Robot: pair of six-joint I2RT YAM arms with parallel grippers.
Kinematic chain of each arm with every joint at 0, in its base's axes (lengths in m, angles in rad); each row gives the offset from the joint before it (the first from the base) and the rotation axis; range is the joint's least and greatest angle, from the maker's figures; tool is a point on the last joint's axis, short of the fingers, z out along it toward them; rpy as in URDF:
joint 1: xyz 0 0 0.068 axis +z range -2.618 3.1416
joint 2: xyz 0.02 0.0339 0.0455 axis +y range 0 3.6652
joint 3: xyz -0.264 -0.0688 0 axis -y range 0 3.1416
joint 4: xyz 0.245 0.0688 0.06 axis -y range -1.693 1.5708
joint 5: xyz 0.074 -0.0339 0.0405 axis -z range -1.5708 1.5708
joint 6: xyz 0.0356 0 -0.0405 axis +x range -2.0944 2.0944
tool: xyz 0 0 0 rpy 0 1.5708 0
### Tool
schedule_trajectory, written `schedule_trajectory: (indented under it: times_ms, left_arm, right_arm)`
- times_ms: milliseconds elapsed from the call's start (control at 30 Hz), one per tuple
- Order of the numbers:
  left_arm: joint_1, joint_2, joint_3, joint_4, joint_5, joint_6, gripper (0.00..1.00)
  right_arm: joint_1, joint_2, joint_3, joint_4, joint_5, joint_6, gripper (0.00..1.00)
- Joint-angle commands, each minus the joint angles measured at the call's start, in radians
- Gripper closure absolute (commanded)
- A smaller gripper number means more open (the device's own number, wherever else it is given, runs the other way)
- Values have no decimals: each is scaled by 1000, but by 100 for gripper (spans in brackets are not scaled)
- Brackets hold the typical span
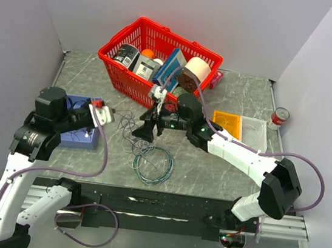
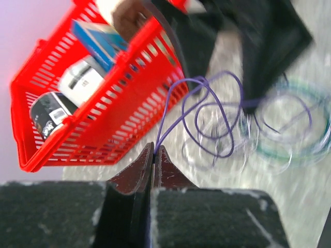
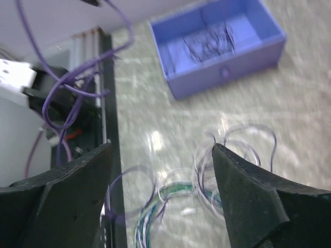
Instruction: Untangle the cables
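Observation:
The cables (image 1: 130, 135) are thin wires lying in scribbly loops on the marbled table between my two grippers. In the left wrist view my left gripper (image 2: 154, 148) is shut on a purple wire (image 2: 217, 125), which runs up from the fingertips and curls into loops over the table. My right gripper (image 3: 160, 155) stands open above purple and white loops (image 3: 243, 147), with nothing between its fingers. From above, the right gripper (image 1: 143, 131) hangs over the tangle and the left gripper (image 1: 107, 115) sits just left of it.
A neat teal-green ring of cable (image 1: 154, 165) lies near the front edge. A red basket (image 1: 114, 62) of goods stands at the back. A blue box (image 1: 82, 134) sits by the left arm. Right of centre are an orange pad (image 1: 226, 123), a clear tray (image 1: 254, 131) and a can (image 1: 279, 117).

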Motion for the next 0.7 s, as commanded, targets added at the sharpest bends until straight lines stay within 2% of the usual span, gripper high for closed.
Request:
schedule_trajectory:
  times_ms: [0,133,267,400,467,567,600,667]
  left_arm:
    - [1,-6,57,219,22,-342,99]
    - [1,-9,78,276,17,-393,99]
    - [1,-17,91,365,-104,-431,99]
    - [1,-31,95,489,-185,-392,99]
    - [1,-34,98,493,-184,-353,99]
    - [1,-31,105,505,-188,-327,99]
    - [1,-31,106,514,-191,-333,99]
    - [1,-28,109,554,-201,-335,99]
  right_arm:
    - [9,-22,67,107,-46,34,13]
    - [9,6,84,135,-51,46,11]
    - [9,12,88,122,-46,50,11]
    - [-16,4,109,-2,90,-3,9]
    - [-42,12,122,-63,115,-6,8]
    - [-71,-25,73,-45,150,-36,5]
    - [-62,-36,45,-24,150,-67,0]
    - [-54,-49,19,25,123,-76,0]
